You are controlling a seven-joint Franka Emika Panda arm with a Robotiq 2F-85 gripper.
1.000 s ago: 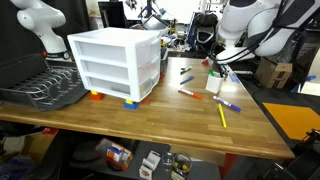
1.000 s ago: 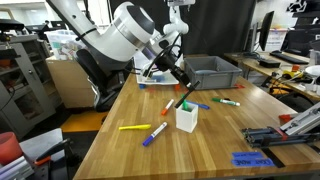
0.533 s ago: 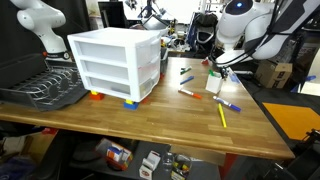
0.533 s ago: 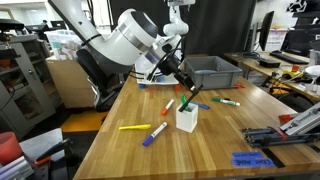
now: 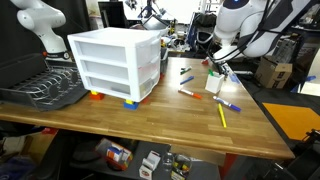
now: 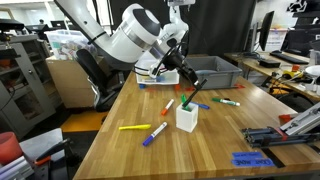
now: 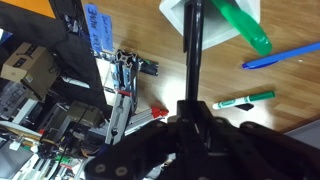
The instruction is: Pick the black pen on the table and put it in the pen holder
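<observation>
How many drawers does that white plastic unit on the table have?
3, stacked one above another in the white drawer unit in an exterior view: the top drawer, the middle drawer and the bottom drawer. None seems hidden.

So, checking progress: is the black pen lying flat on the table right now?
No, the gripper holds the black pen clamped, pointing at the pen holder.

Wrist view's top edge crops the pen holder [image 7: 172,8]; the hand [image 7: 190,110] hides part of the black pen [image 7: 190,55].
</observation>
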